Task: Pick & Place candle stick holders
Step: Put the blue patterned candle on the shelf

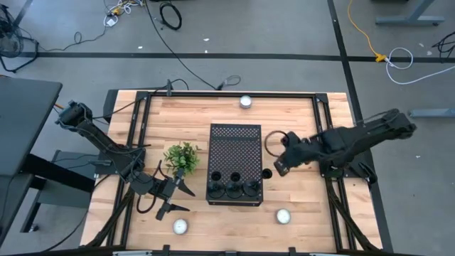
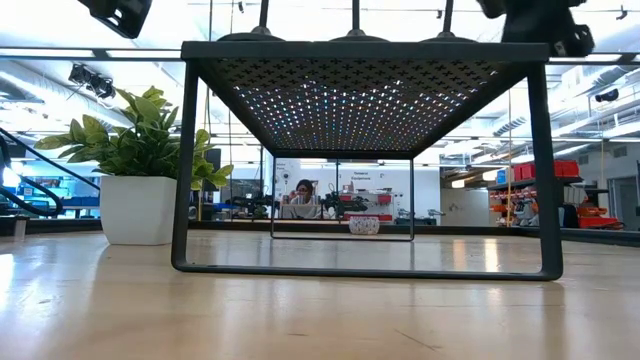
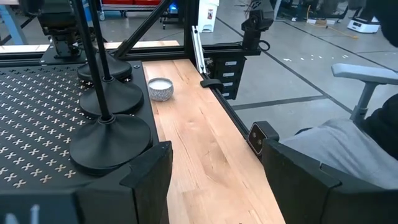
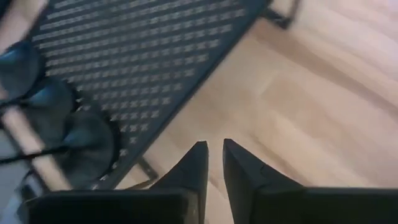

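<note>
Right end effector [image 1: 279,168] beside the holder rack
Its fingers nearly clenched, empty; slim black metal candle stick holders [image 1: 233,188] stand upright, lower left of it, on the black perforated box [image 1: 234,146].

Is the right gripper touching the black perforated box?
Apart: the right wrist view shows bare tabletop between the right gripper and the black perforated box.

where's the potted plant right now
In the high view the potted plant stands on the table's left half, just left of the black perforated stand, with the left gripper beside it.
</note>
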